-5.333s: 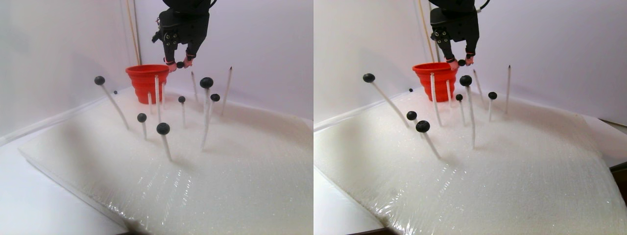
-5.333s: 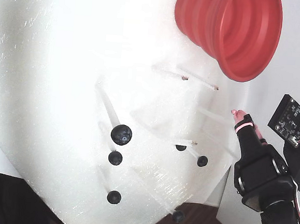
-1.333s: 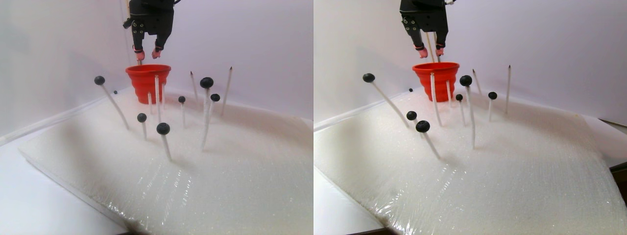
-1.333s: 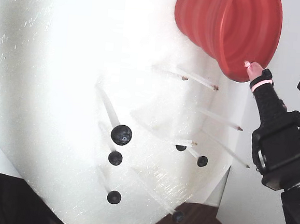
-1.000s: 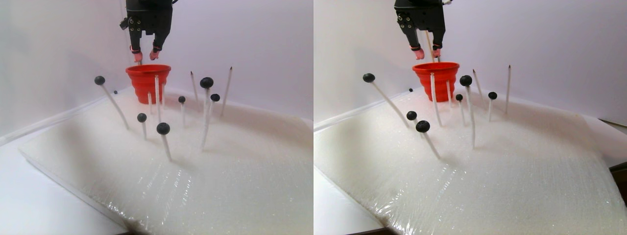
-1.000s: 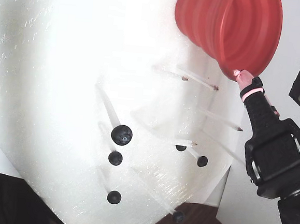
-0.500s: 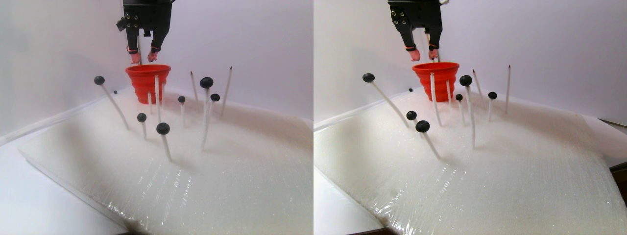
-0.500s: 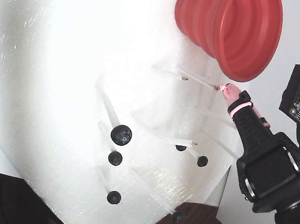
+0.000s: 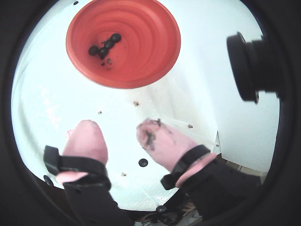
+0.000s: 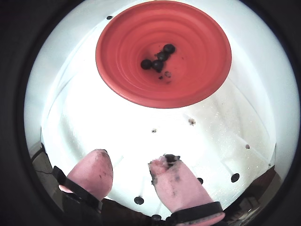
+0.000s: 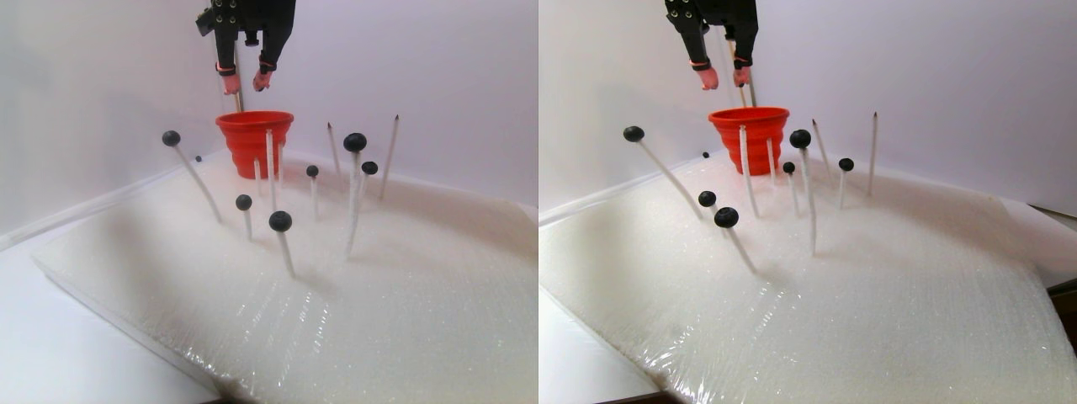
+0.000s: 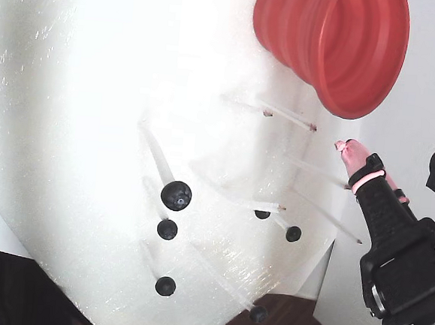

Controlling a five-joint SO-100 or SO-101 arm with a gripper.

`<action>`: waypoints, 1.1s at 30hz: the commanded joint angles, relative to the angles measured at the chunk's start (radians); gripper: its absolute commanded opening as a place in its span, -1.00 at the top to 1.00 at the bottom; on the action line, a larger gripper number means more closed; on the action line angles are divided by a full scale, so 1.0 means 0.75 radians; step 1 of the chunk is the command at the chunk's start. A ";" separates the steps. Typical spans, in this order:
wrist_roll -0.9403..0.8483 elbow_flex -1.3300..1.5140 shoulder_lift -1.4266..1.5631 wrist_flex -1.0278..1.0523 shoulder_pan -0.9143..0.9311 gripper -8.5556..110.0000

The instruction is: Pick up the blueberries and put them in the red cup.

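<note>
The gripper (image 10: 128,176) hangs empty, pink pads spread, just above the red cup (image 10: 207,75), where a few blueberries (image 10: 157,59) lie. The rest sit speared on white sticks (image 11: 283,250) near the cup; soft and squashable, they likely want a gentle pinch across the middle.

red cup (image 12: 317,42) top right | blueberries (image 12: 176,195) on sticks (image 12: 285,115)

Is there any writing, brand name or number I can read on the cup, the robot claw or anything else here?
None that can be read.
The red cup is plain ribbed red, with no print.
The gripper has bare pink fingertips and black parts with no legible marking.
The white foam pad is blank.
</note>
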 commanded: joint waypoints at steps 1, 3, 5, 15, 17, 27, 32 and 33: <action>-0.018 0.004 0.170 0.018 -0.008 0.60; -0.025 0.022 0.190 0.031 -0.006 0.60; -0.031 0.037 0.211 0.041 -0.004 0.60; -0.041 0.067 0.247 0.086 0.008 0.60; -0.037 0.065 0.252 0.106 0.010 0.60; -0.037 0.090 0.295 0.166 0.031 0.61; -0.035 0.102 0.313 0.194 0.041 0.61; -0.039 0.108 0.315 0.196 0.043 0.61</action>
